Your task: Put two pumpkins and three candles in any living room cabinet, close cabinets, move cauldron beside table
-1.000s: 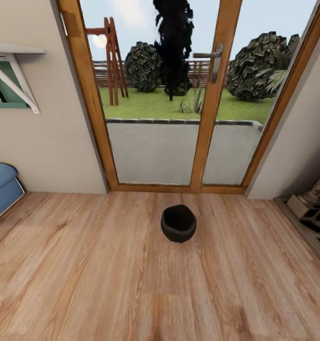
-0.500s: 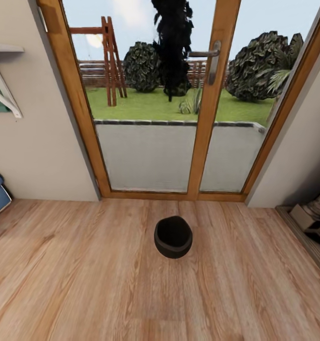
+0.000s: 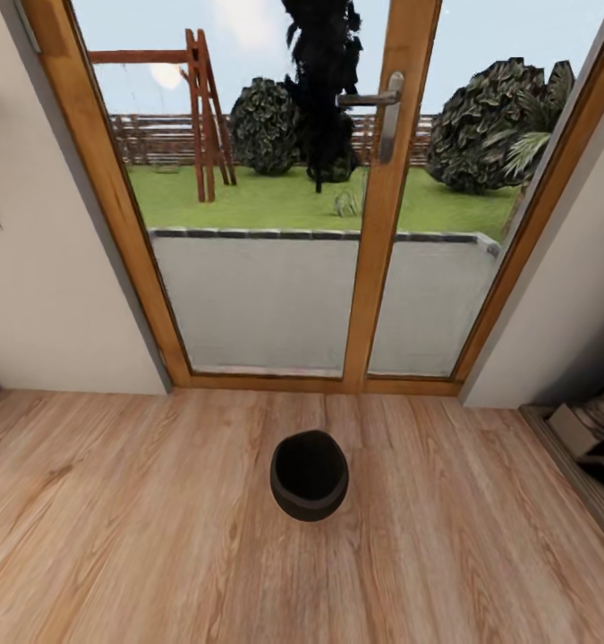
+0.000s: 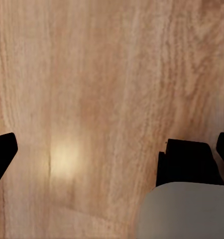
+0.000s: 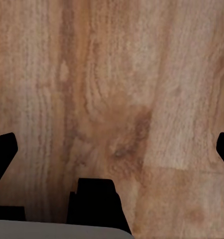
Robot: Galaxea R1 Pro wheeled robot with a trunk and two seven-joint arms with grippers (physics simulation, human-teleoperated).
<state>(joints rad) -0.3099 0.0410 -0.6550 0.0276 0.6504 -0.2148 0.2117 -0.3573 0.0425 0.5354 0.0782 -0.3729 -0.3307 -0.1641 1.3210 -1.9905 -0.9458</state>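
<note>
A black round cauldron [image 3: 309, 474] stands upright on the wood floor [image 3: 140, 537], a short way in front of the glass patio doors [image 3: 266, 295]; its dark inside looks empty. In the left wrist view my left gripper [image 4: 112, 154] hangs open over bare floorboards, its dark fingertips [image 4: 2, 152] far apart at the picture's edges. My right gripper [image 5: 112, 149] is likewise open above the floor, with nothing between its fingertips [image 5: 3, 149]. The pumpkins, candles and cabinet are out of view.
Wood-framed doors with a metal handle [image 3: 378, 103] face a garden. Beige walls flank them on both sides. A pale carved piece of furniture [image 3: 597, 429] sits on a dark strip at the right edge. A dark and grey part of the robot [image 4: 186, 164] shows beneath the left gripper.
The camera has moved toward the doors, so the cauldron now sits lower and larger in view. The shelf and blue seat at the left have slid almost out of the picture.
</note>
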